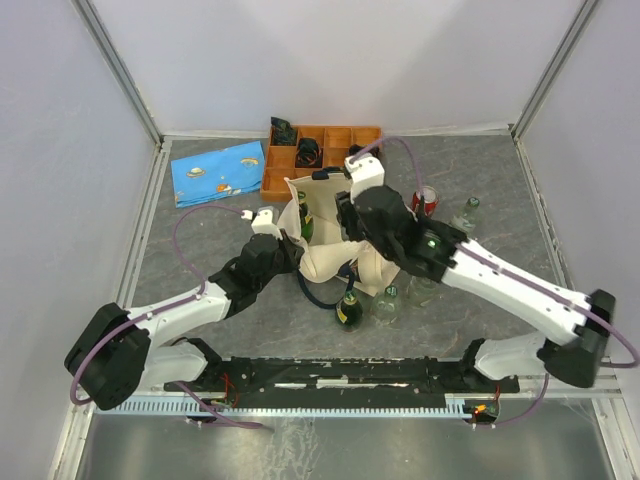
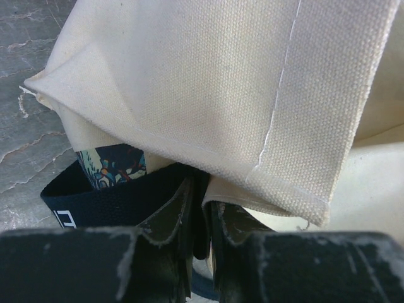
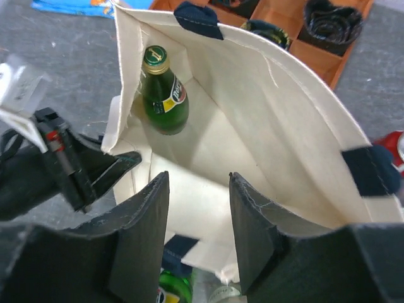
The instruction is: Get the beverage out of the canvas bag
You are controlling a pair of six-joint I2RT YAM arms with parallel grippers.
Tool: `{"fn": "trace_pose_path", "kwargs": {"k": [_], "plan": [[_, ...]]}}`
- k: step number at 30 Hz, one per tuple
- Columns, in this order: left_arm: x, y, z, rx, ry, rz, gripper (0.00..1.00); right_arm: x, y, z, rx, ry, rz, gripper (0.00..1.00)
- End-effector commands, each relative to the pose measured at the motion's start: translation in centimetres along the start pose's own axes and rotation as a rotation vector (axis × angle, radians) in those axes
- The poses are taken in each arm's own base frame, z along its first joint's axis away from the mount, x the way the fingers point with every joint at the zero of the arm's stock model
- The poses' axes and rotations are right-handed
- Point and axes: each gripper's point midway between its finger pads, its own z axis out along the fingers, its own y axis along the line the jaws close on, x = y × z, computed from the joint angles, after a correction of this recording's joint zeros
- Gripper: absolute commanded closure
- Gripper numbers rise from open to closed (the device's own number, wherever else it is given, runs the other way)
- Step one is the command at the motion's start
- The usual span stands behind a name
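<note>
Nearest you, the left end effector is clenched on the canvas bag, pinching its cream hem beside the navy strap. Draw that edge gently left and up so the mouth gapes, because slack cloth could fold over the target. Above the opening, the right end effector is released, jaws apart with nothing between them. The green bottle rests inside against the bag's left wall, cap towards the opening. Shift left, set one finger either side of the neck, descend clear of the fabric, then close below the cap. Farther off, the orange tray needs no attention.
</note>
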Motion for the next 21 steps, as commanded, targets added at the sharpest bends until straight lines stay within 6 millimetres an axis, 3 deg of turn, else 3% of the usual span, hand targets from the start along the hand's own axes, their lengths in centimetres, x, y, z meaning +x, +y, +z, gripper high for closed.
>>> {"fn": "trace_pose_path", "kwargs": {"k": [1,5,9,14,21], "plan": [[-1.1,2.1,0.1,-0.086,-0.063,-0.003,0.83,-0.5,2.4,4.1,-0.123,0.050,0.017,0.51],[-1.2,2.2,0.0,-0.090,-0.068,-0.009,0.83,0.3,3.5,8.3,-0.166,0.102,0.021,0.55],[-1.4,2.3,-0.3,-0.092,-0.080,-0.024,0.83,0.5,4.1,11.5,-0.195,0.110,0.040,0.52],[-1.3,2.6,-0.6,-0.101,-0.085,-0.031,0.82,0.5,4.9,13.9,-0.216,0.111,0.048,0.36],[-1.5,2.8,-0.7,-0.109,-0.093,-0.034,0.82,0.1,5.5,17.0,-0.202,0.110,0.034,0.34]]}}
